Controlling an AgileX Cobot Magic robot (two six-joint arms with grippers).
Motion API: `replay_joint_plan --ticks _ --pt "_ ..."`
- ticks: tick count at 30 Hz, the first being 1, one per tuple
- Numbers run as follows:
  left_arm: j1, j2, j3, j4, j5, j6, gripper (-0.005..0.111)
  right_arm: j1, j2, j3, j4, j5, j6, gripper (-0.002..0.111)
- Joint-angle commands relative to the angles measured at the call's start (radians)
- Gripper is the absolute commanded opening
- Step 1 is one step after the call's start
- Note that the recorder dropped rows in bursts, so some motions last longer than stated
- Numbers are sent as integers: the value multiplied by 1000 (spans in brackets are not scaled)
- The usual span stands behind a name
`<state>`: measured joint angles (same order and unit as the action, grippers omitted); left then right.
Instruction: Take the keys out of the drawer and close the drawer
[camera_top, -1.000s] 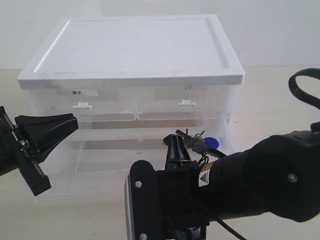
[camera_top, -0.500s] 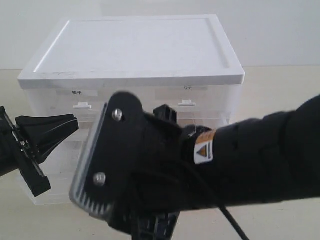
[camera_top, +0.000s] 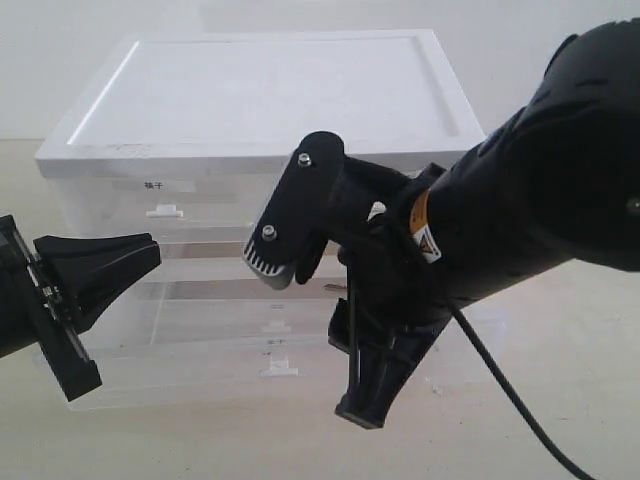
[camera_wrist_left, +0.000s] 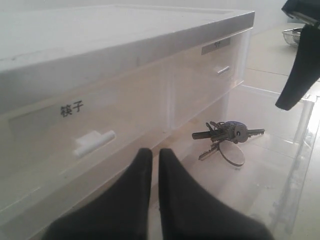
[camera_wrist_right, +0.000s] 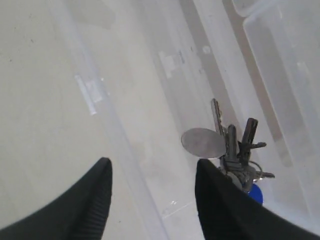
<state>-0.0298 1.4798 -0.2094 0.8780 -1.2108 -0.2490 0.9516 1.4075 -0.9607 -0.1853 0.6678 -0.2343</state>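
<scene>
Right wrist view: keys (camera_wrist_right: 231, 147) in open drawer (camera_wrist_right: 165, 107), just outside spread jaws.

The keys (camera_wrist_left: 225, 137) lie in the open drawer (camera_top: 180, 350) at the bottom of the box (camera_top: 270, 100) on the tabletop (camera_top: 590, 360). The left tool (camera_top: 150, 252) sits lower left of the frame.

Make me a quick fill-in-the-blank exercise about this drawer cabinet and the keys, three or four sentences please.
The bunch of grey metal keys with a blue tag lies in the ___ clear plastic bottom drawer.
The right hand, fingers spread, holds ___.
The cabinet's flat top is coloured ___.
The row above the bottom drawer has ___ small drawers with white handles.
Missing words: open; nothing; white; two.
</scene>
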Motion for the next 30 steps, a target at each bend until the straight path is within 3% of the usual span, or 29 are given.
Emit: replay_joint_plan --ticks 1,4,12,14,18,30 --pt "-5 -4 -2 2 -10 -12 4 -1 10 -6 36 -39 -234 46" --pt "-5 -4 -2 2 -10 -12 4 -1 36 -6 105 -57 -350 46" --pt "-5 -4 -2 2 -10 -12 4 -1 95 -6 122 -75 -359 45" --pt "-5 -4 -2 2 -10 -12 4 -1 95 -6 122 -77 -359 36" --pt "-5 -4 -2 2 -10 -12 4 -1 95 -6 125 -24 -395 0" --pt "-5 -4 -4 -5 -10 -12 4 116 93 -6 175 20 -412 0"
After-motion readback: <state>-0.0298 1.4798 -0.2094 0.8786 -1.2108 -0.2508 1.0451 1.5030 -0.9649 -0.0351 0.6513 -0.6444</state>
